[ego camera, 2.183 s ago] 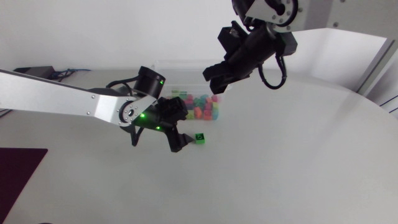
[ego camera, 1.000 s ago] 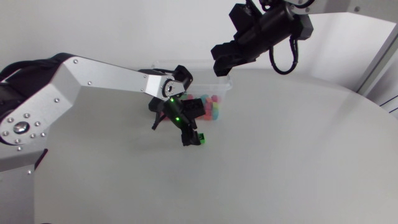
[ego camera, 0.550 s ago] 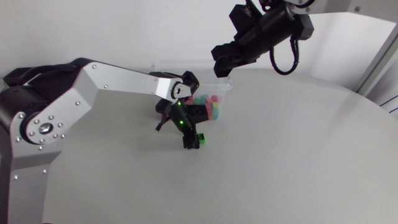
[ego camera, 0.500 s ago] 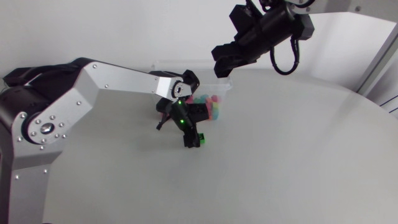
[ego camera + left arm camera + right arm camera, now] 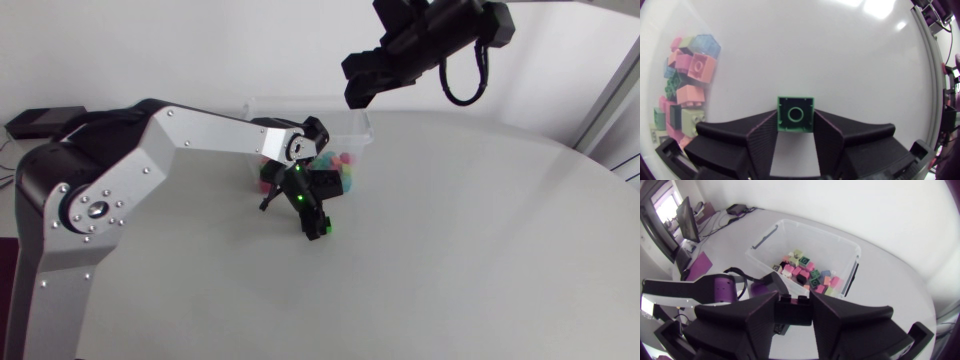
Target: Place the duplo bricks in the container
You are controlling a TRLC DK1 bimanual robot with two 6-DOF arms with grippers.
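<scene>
green brick [image 5: 795, 114]: left tool [image 5: 795, 131] | black brick [image 5: 794, 309]: right tool [image 5: 794, 299] | container [image 5: 832, 255]: part-filled

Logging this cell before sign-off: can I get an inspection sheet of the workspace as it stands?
surface: white table, no spills seen
job's things: clear container holding many mixed bricks; a green brick and a dark brick, each in a tool
clutter: black box with cables and a purple mat at the table's left side
grippers: left tool shut on the green brick, low beside the container; right tool shut on the dark brick, held high near the container
cables: black cable looped on the right arm
surroundings: nothing seen reaching over the table
</scene>
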